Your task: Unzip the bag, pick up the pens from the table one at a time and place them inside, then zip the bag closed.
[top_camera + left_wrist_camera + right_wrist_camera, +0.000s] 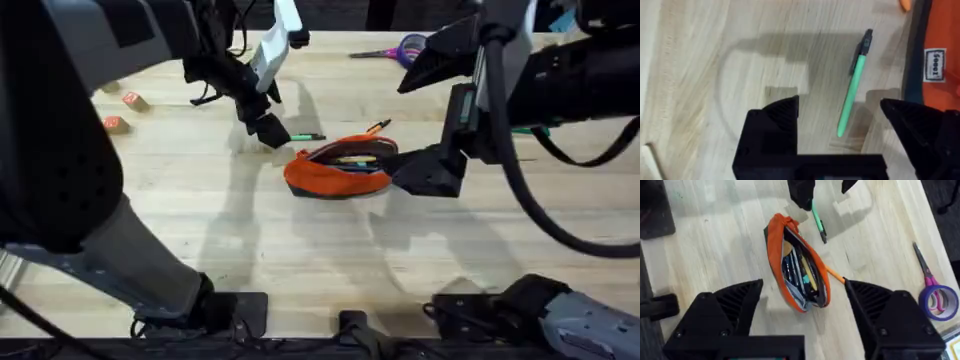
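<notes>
The bag (798,262) lies unzipped mid-bench (300,260), the green pen (852,90) and orange pen (835,275) not yet inside, with the spread left tool (840,117) over the green one and the right tool (802,305) spread, empty.

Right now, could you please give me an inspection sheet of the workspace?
Surface: light wooden table, plank grain.
Bag: orange bag unzipped, gaping, items inside.
Pens: green pen lying on the table beside the bag; orange pen poking out by the bag's far side.
Clutter: purple-handled scissors; two small orange blocks at the left.
Grippers: left gripper open above the green pen; right gripper open near the bag.
Cables: black cables on the right arm.
Surroundings: dark floor and black frame beyond the table's edges.
</notes>
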